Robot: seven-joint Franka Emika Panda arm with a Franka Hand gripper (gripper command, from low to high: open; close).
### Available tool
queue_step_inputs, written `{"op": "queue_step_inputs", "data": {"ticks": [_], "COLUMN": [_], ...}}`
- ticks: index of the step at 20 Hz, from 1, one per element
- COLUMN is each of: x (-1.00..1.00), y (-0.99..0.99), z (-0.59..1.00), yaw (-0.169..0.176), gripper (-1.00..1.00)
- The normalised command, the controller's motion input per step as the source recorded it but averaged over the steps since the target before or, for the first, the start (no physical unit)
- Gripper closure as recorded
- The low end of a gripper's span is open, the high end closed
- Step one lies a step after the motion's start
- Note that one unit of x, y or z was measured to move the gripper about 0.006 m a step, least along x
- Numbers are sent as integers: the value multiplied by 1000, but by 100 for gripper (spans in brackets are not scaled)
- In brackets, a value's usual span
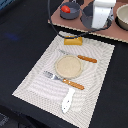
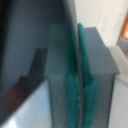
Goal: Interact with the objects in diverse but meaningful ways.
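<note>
The end effector (image 2: 77,95) is clenched on the rim of a grey-blue pot (image 1: 95,20); the bread loaf (image 1: 73,41) lies just beside it.

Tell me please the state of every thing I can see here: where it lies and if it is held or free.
Gripper: shut, green pads pressed together, holding a grey-blue pot by its rim.
Tan plate: flat on the placemat, empty.
Fork: lying beside the plate, free.
Knife: lying at the plate's far side, free.
Bread loaf: lying at the placemat's far edge.
Red tomato: inside a grey pot.
White utensil: lying flat, free.
</note>
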Motion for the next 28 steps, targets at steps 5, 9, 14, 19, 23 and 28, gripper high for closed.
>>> {"op": "queue_step_inputs", "data": {"ticks": [5,9,14,19,23,28], "x": [-811,-828,-830,-848,-871,-916], "y": [-285,-279,-298,-293,-304,-270], "z": [106,68,74,97,82,55], "yaw": [-110,-102,-87,-74,-48,-32], "gripper": [100,100,100,100,100,100]}}
